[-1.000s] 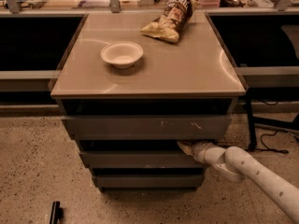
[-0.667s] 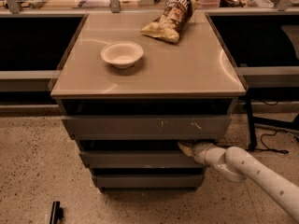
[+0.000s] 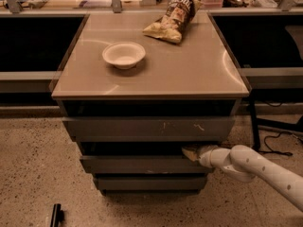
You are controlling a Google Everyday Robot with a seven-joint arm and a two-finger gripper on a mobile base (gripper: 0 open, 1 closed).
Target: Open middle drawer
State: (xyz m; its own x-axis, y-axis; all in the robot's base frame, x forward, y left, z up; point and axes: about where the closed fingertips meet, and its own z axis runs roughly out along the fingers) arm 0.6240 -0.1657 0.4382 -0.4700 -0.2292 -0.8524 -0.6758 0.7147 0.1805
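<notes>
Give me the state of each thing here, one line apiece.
middle drawer, pulled slightly open.
gripper, at the middle drawer's top right edge.
top drawer, looks shut.
bottom drawer, looks shut.
bowl, upright, empty.
chip bag, leaning against the back edge.

- Worktop (image 3: 189, 72): smooth tan slab with a semi-gloss finish. I see soft glare streaks across it.
- Bowl (image 3: 123, 55): matt off-white, looks like paper pulp.
- Chip bag (image 3: 174, 18): crinkled film, glossy where it catches light.
- Middle drawer (image 3: 142, 164): plain grey front, matt. I can't tell metal from laminate.
- Top drawer front (image 3: 147, 128): same matt grey, marked with pale scratches.
- Tool (image 3: 190, 152): sits at the right end of the middle drawer's upper edge, with a dull, pale tan surface.
- Arm (image 3: 265, 170): smooth white shell, plastic-looking, slight sheen.
- Floor (image 3: 33, 174): speckled, stone-like, low sheen.
</notes>
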